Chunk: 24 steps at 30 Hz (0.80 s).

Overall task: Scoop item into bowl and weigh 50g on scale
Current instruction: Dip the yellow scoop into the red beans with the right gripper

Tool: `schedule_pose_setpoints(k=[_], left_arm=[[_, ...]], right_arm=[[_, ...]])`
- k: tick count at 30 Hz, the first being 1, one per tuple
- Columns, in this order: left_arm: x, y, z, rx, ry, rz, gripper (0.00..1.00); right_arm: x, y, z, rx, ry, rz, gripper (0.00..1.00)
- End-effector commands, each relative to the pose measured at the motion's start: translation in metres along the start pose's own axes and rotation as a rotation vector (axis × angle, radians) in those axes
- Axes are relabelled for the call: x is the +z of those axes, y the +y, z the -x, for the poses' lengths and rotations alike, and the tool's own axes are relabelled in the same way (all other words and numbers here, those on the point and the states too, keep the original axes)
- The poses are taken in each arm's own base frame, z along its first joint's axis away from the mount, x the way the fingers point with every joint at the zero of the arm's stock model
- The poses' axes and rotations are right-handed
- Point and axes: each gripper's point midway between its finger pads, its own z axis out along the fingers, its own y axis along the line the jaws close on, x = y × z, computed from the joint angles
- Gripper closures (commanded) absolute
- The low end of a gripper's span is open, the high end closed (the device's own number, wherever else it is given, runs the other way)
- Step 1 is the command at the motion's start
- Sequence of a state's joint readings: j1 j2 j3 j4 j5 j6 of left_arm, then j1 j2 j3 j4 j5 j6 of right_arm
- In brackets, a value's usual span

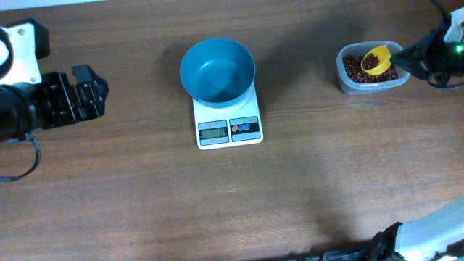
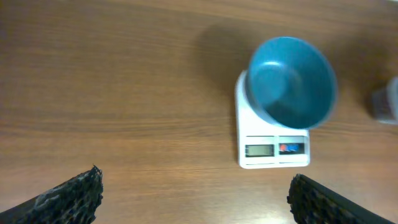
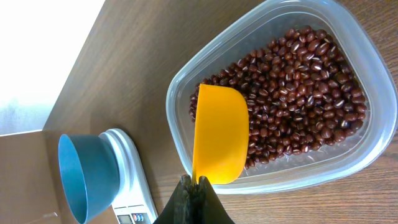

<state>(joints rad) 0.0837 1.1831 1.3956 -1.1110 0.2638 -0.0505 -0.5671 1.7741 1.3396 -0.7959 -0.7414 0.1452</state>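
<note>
The teal bowl stands empty on the white scale at the table's middle; both also show in the left wrist view, bowl and scale. The red-brown beans fill a clear tub at the far right. My right gripper is shut on the handle of a yellow scoop, held over the beans in the tub. In the overhead view the scoop has dark beans in it. My left gripper is open and empty, well left of the scale.
The clear tub's rim surrounds the scoop. The bowl and scale lie to the tub's left across bare wooden table. Bare table runs behind the tub.
</note>
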Motion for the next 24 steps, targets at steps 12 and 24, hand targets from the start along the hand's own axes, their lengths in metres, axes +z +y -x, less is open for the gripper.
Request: schedule_pose_setpoints(k=[12, 24], left_arm=[[-0.006, -0.051, -0.043, 0.638, 0.118, -0.225, 0.01], [-0.009, -0.095, -0.089, 0.861, 0.232, -0.401, 0.01]], right_arm=[[-0.004, 0.008, 0.004, -0.028, -0.01, 0.035, 0.96], [-0.004, 0.008, 0.004, -0.027, -0.01, 0.035, 0.96]])
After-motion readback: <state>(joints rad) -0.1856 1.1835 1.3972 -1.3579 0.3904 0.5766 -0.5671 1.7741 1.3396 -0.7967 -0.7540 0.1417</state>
